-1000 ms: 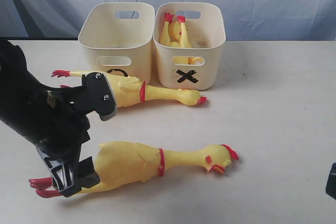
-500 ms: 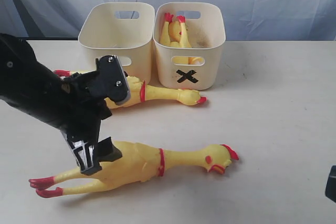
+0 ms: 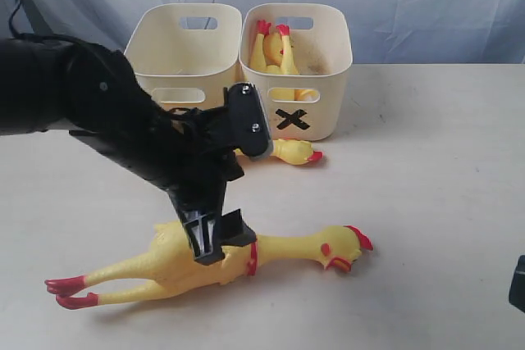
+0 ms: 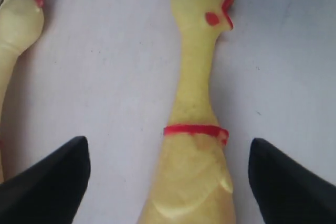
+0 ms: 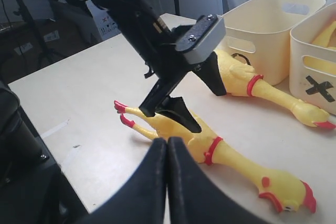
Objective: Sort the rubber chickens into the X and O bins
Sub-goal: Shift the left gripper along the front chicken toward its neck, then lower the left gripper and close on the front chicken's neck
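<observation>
at the far edge one small rubber chicken (image 3: 275, 48) already sits in the x bin (image 3: 326, 104), the o bin (image 3: 176, 59) looks bare, the large far chicken (image 3: 291, 151) and near chicken (image 3: 295, 247) lie unsorted on the table (image 3: 426, 202), left gripper (image 3: 234, 182) spread over the near one, right gripper (image 5: 167, 148) pressed together.

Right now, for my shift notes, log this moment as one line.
left gripper: open, astride near chicken | right gripper: shut, holding nothing | far chicken: lying before X bin | third chicken: inside X bin

Yellow chicken (image 3: 287, 249), red band (image 3: 252, 256); cream bin (image 3: 330, 100), black X (image 3: 293, 119).
</observation>
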